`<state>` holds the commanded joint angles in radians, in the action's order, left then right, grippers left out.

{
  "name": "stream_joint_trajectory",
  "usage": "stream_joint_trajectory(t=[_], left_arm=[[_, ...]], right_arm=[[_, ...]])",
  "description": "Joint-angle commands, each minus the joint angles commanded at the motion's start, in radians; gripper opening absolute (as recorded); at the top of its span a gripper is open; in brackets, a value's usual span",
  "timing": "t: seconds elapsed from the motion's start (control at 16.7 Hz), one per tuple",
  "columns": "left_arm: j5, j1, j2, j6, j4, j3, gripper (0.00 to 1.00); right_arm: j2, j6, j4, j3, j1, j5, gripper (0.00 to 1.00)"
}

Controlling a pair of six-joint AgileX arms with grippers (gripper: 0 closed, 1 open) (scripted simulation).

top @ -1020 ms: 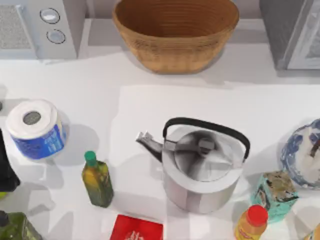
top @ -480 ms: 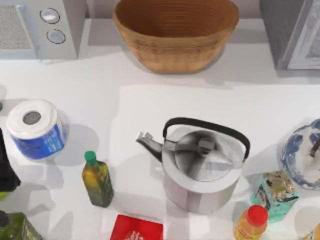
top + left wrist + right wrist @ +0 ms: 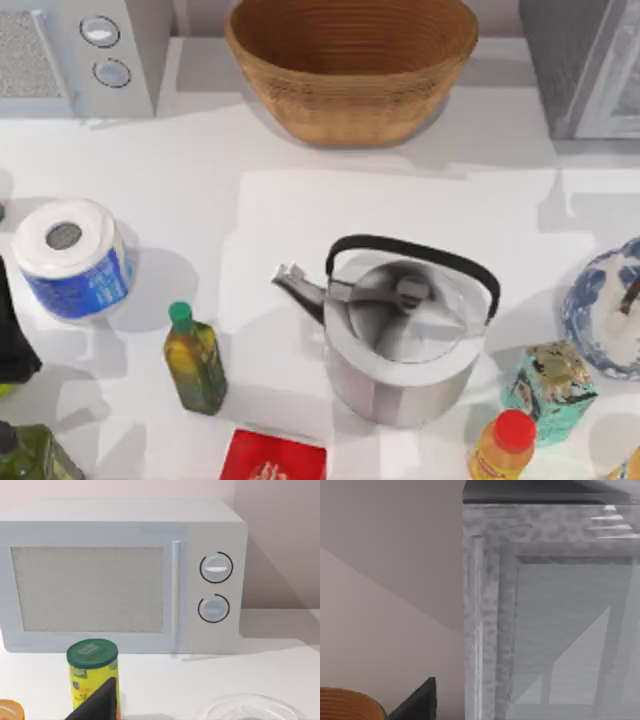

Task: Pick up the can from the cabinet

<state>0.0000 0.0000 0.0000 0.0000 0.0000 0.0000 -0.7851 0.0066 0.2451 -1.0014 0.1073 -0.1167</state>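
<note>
From above, the white table (image 3: 300, 190) carries many things. A wicker basket (image 3: 352, 65) stands at the far middle, a microwave (image 3: 75, 55) at the far left corner and a grey cabinet (image 3: 590, 65) at the far right corner. In the centre is a steel kettle (image 3: 405, 330) with a black handle. To its left stands a small green-capped oil bottle (image 3: 195, 360), and further left a roll of paper (image 3: 70, 255) in a blue wrapper. At the near edge lies a red box (image 3: 273, 458). On the right side are a blue and white ceramic piece (image 3: 605, 310), a teal carton (image 3: 555, 390) and an orange bottle with a red cap (image 3: 500, 450). A dark part of the left arm (image 3: 12, 330) is at the left edge, near a green bottle (image 3: 30, 455).

The left wrist view faces the microwave (image 3: 125, 575) with its two round dials. In front of it stands a yellow can with a green lid (image 3: 93, 677); this can is on the table, not inside the cabinet. A dark fingertip (image 3: 97, 705) of the left gripper is just before the can, and I cannot tell how wide its jaws are. A clear glass rim (image 3: 250, 707) is near.

The right wrist view looks at the grey cabinet (image 3: 545, 615), with the basket edge (image 3: 350, 702) low. One dark fingertip (image 3: 417, 700) of the right gripper is visible; its jaw state I cannot tell
</note>
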Motion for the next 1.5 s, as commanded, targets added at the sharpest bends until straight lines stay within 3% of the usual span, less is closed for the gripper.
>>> stream_joint_trajectory(t=[0.36,0.6,1.08,1.5], left_arm=[[0.0,0.0,0.0,0.0,0.0,0.0,1.0],[0.0,0.0,0.0,0.0,0.0,0.0,1.0],[0.0,0.0,0.0,0.0,0.0,0.0,1.0],[0.0,0.0,0.0,0.0,0.0,0.0,1.0]], right_arm=[[-0.37,0.005,0.12,-0.506,0.051,-0.057,1.0],[-0.512,0.008,0.164,-0.702,0.073,-0.076,1.0],[-0.541,0.009,0.167,-0.737,0.072,-0.078,1.0],[-0.657,0.008,0.018,-0.71,0.026,-0.041,1.0]])
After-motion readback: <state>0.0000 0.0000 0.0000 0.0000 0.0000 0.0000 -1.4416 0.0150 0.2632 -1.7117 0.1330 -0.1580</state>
